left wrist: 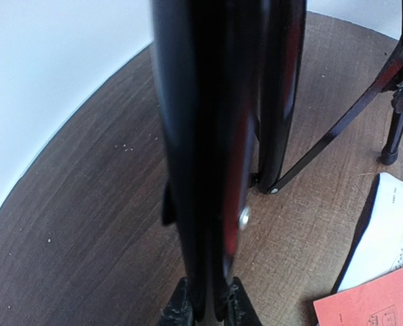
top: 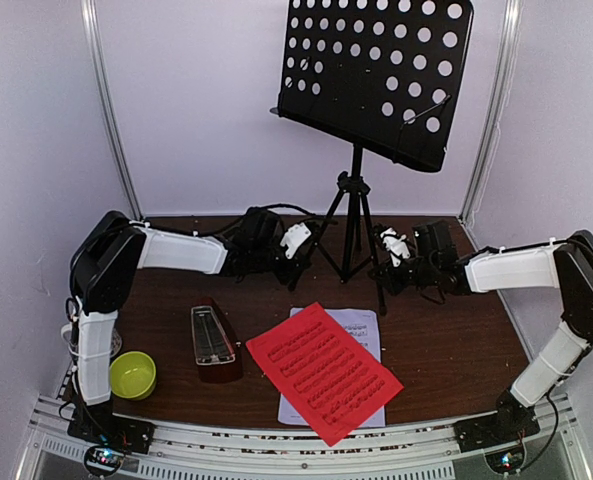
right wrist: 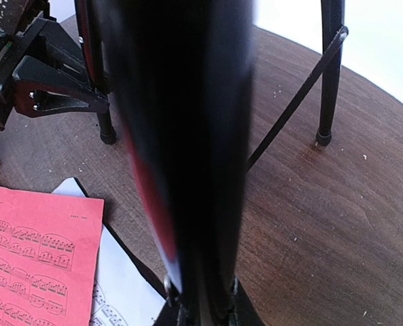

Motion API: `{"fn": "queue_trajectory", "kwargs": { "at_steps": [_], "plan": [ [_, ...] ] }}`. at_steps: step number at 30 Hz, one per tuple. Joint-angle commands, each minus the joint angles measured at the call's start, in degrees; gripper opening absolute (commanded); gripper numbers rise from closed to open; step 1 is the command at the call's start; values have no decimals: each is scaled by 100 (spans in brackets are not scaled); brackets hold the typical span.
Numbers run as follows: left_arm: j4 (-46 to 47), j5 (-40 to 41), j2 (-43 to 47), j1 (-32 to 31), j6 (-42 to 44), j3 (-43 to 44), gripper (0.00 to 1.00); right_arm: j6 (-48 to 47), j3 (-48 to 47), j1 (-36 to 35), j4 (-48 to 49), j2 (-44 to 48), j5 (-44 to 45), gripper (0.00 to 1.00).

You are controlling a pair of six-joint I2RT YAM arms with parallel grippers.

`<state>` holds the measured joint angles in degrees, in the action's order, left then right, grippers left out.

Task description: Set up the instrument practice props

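The black music stand stands at the back centre, its perforated desk high on a tripod. My left gripper is shut on the tripod's left leg, with the fingertips pressed on either side of it. My right gripper is shut on the right leg, which fills the right wrist view. The red sheet lies flat across the white sheet at the front centre. The dark-wood metronome stands left of the sheets.
A yellow-green bowl sits at the front left beside the left arm's base. White walls with metal posts close in the back and sides. The sheets' corners show in the left wrist view and right wrist view.
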<state>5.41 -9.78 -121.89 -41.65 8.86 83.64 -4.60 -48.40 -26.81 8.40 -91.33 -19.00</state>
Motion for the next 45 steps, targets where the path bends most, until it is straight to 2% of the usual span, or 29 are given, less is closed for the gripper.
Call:
{"fn": "queue_trajectory", "kwargs": {
  "at_steps": [1, 20, 23, 35, 40, 45],
  "plan": [
    [-70, 356, 358, -6, -55, -487, 0, 342, 117, 53, -276, 360, 398, 0],
    [643, 995, 1240, 305, -1322, -2187, 0, 1221, 733, 63, -672, 954, 1193, 0],
    [634, 1003, 1117, 302, -1412, -2101, 0, 1134, 344, 65, -789, 601, 1262, 0],
    [-101, 1462, 508, 389, -1340, -861, 0, 967, -1629, 78, -1333, -857, 1389, 0],
    [226, 1252, 901, 586, -1536, -1548, 0, 853, -1364, 111, -1600, -622, 1722, 0],
    [281, 1327, 1141, 643, -1559, -1904, 0, 1226, -739, 300, -1468, -182, 1599, 0]
  ]
}}
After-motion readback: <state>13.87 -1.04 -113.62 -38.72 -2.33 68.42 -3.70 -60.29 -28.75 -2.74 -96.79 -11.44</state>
